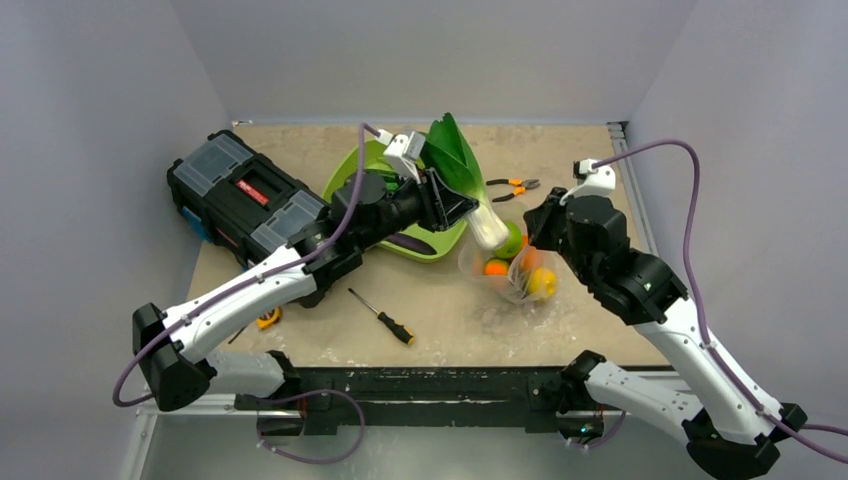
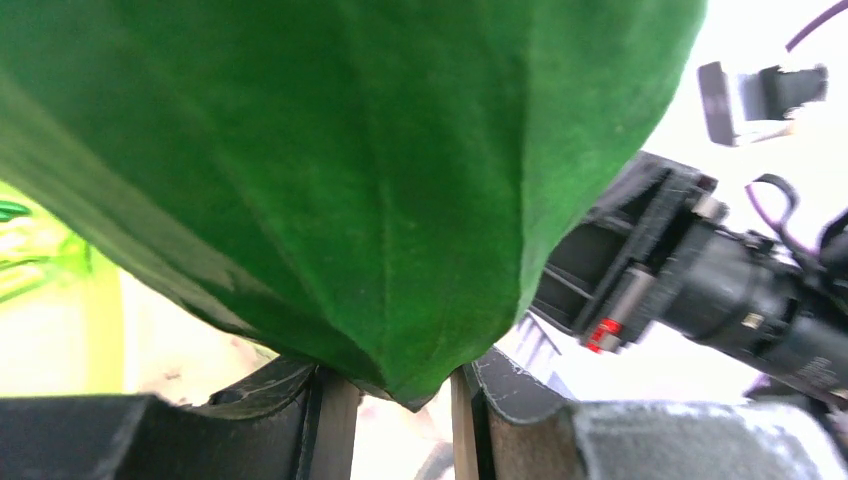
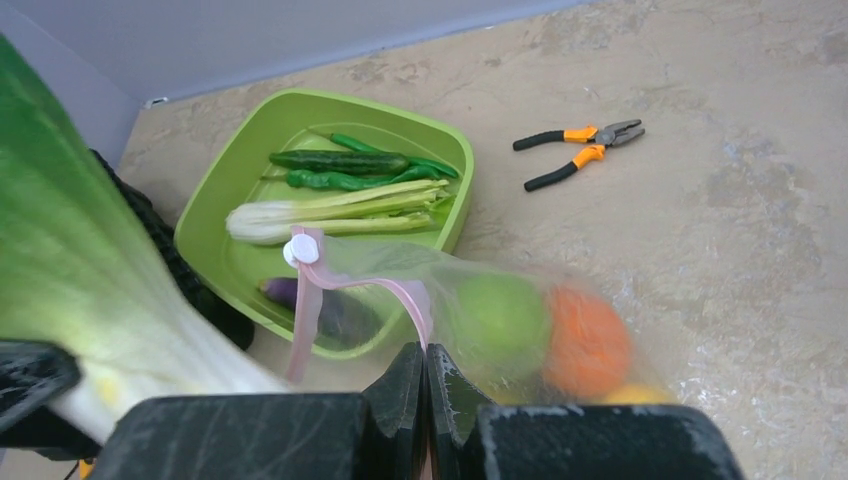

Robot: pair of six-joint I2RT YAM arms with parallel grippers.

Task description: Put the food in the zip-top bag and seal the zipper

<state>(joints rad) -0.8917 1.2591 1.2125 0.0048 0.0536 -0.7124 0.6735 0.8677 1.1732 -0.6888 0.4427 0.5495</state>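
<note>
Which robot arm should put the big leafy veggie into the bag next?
Left, probably. The left gripper holds the bok choy, with its white stem pointing down toward the zip-top bag. The right gripper is shut on the bag's edge, so it is busy holding the bag.

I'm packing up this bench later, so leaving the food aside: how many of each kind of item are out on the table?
pliers: 1
screwdriver: 1
toolbox: 1
tray: 1
zip-top bag: 1
Total: 5
A small yellow object near the toolbox is partly hidden and is not counted.
</note>
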